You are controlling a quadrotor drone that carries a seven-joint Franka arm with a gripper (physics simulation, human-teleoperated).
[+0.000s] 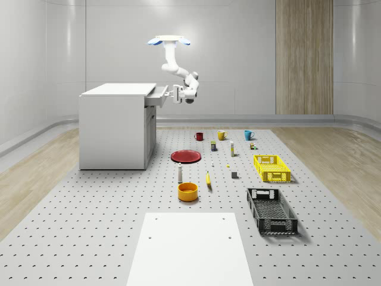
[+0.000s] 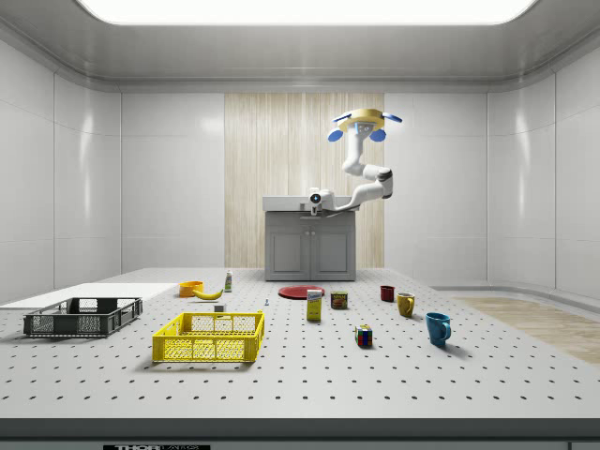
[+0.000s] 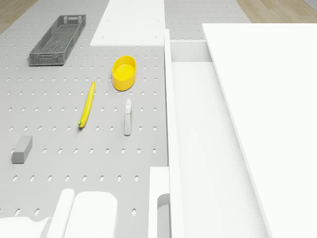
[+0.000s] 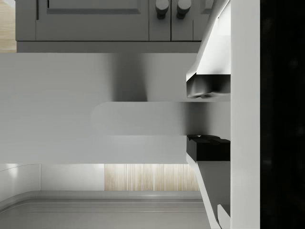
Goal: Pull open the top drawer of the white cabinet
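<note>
The white cabinet [image 1: 114, 126] stands at the whole-scene view's left, and its top drawer [image 1: 156, 96] juts out part way from the front. In the drone view the drawer's [image 3: 198, 148] bare inside lies beside the cabinet top [image 3: 267, 99]. The drone [image 1: 169, 40] hovers in front of the cabinet, above drawer height, with the arm bent down toward it. My gripper [image 1: 177, 94] is level with the drawer front. In the wrist view the gripper [image 4: 207, 117] has its dark fingertips [image 4: 208, 88] closed on the pale drawer handle [image 4: 138, 118], one above and one below. The side view has the gripper [image 2: 317, 199] before the cabinet [image 2: 311, 246].
On the pegboard floor in front of the cabinet lie a red plate [image 1: 186, 156], a white bottle [image 1: 180, 174], an orange bowl [image 1: 187, 191], a banana [image 1: 208, 179], three mugs [image 1: 221, 135], a yellow crate [image 1: 271, 167] and a black crate [image 1: 271, 210]. A white slab [image 1: 190, 247] lies nearer.
</note>
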